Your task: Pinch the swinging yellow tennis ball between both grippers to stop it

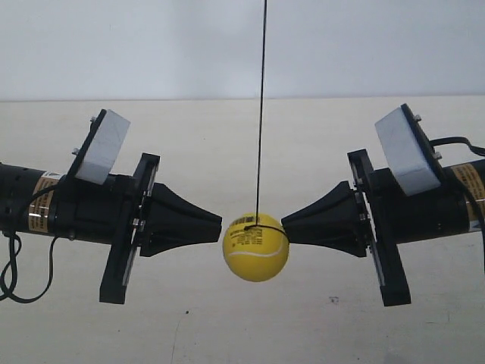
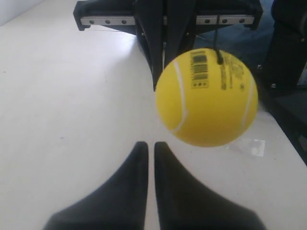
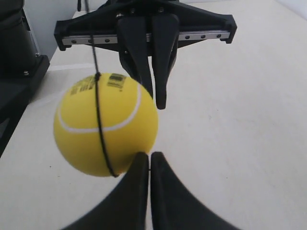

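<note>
The yellow tennis ball [image 1: 256, 248] hangs on a thin dark string [image 1: 261, 114] between two black cone-tipped grippers. The cone of the arm at the exterior view's left [image 1: 220, 225] stops just short of the ball, and that of the arm at the exterior view's right [image 1: 283, 224] reaches the ball's side. My left gripper [image 2: 150, 143] is shut with nothing in it; the ball [image 2: 206, 98] floats off to one side of its tips, a small gap between. My right gripper [image 3: 149, 154] is shut too, and the ball [image 3: 105, 124] rests against one fingertip. Each wrist view shows the opposite gripper beyond the ball.
A pale tabletop [image 1: 227, 326] lies below the ball, with a white wall [image 1: 151, 45] behind. A black cable [image 1: 11, 265] loops under the arm at the exterior view's left. Dark machine parts [image 2: 288, 57] stand at one edge of the left wrist view.
</note>
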Available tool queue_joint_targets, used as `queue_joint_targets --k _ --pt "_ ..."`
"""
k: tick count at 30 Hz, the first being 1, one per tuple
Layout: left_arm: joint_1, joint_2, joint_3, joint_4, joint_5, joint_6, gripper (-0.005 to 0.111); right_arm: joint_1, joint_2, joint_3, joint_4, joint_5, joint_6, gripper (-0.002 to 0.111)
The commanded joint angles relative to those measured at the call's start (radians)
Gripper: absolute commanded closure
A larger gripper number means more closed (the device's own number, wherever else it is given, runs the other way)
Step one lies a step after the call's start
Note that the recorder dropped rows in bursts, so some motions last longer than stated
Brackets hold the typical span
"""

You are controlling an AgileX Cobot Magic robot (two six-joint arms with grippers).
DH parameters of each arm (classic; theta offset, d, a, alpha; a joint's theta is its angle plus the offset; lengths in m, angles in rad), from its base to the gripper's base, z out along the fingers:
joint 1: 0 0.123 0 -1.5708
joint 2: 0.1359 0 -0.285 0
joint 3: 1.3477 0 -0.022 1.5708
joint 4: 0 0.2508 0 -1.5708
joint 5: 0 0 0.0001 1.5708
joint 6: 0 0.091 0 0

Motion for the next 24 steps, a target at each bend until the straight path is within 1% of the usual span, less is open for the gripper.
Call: queue_joint_targets --k 1,20,24 --pt "-0.004 -0.005 -0.005 -0.011 -0.012 -0.004 0.102 0.001 -0.007 -0.004 0.004 -0.011 -0.004 0.108" --pt "-0.004 -0.005 -0.005 0.004 -0.012 -0.014 0.102 0.001 -0.007 -0.006 -0.014 -0.011 -0.015 0.108" --pt "-0.004 -0.005 -0.005 0.013 -0.012 -0.017 0.102 -0.03 -0.007 -0.031 -0.063 -0.011 0.038 0.108"
